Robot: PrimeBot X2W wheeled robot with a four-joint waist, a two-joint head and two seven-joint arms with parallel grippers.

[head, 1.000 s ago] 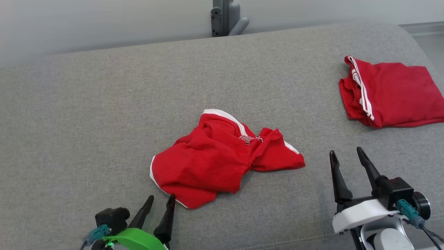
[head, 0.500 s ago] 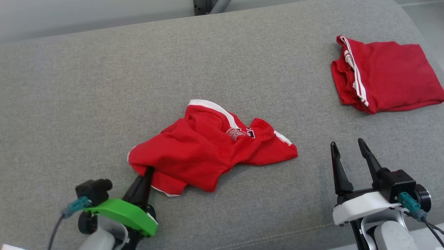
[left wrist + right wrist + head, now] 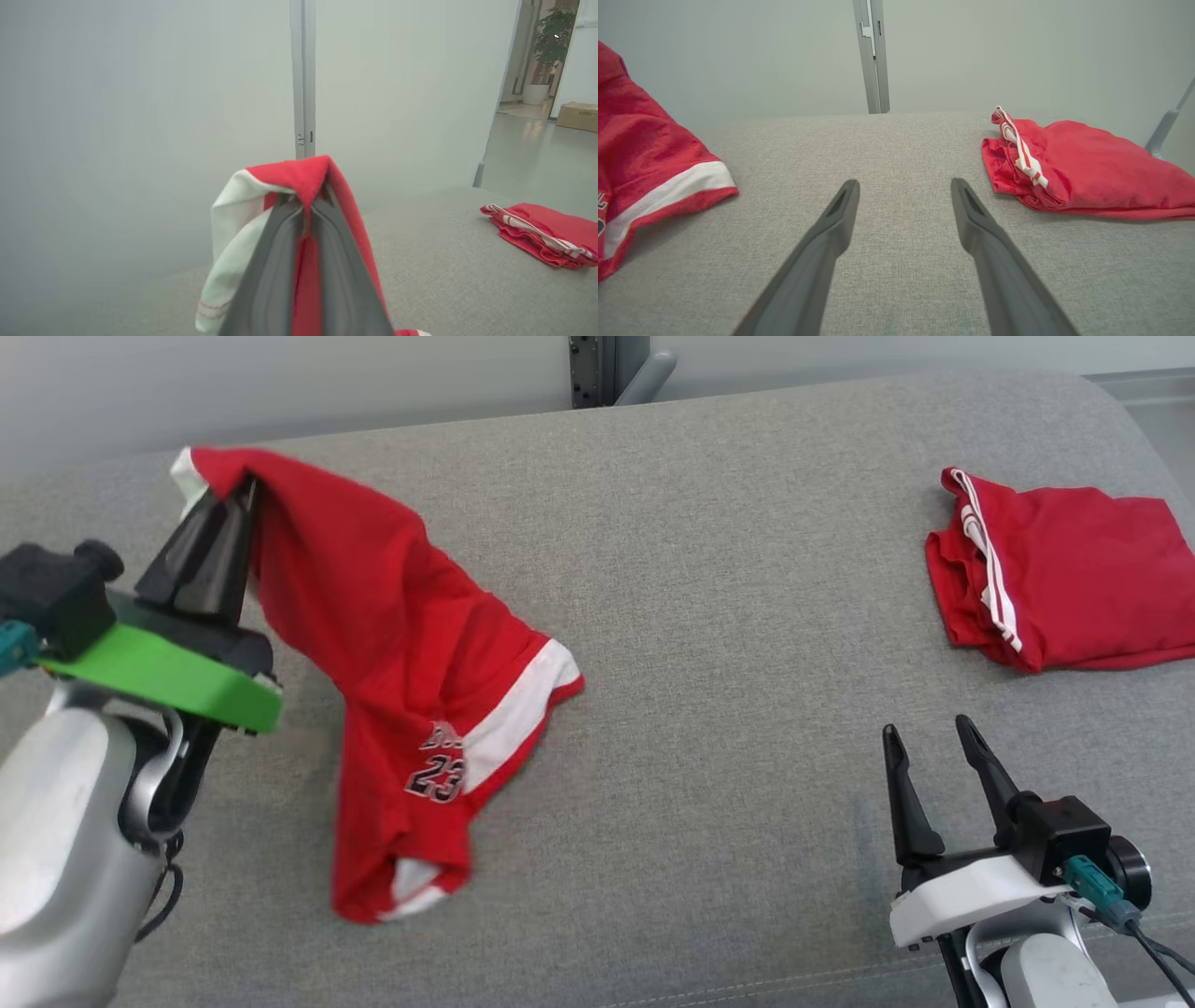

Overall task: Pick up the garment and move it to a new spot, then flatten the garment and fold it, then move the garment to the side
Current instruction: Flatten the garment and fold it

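Note:
The garment is a pair of red shorts with white trim and the number 23. It hangs from my left gripper, which is shut on its upper edge, raised at the left of the head view. Its lower end still rests on the grey cushion. In the left wrist view the garment drapes over my closed fingers, red cloth pinched between them. My right gripper stands open at the lower right, well clear of the garment. The right wrist view catches the garment at its left edge.
A second red garment with white stripes lies folded at the far right of the cushion, also seen as a folded red garment in the right wrist view. A grey post stands behind the cushion's back edge.
My left gripper closed on the near corner of the garment and lifted it up and to the left, so the cloth unrolled and now hangs. The right gripper stayed open and still.

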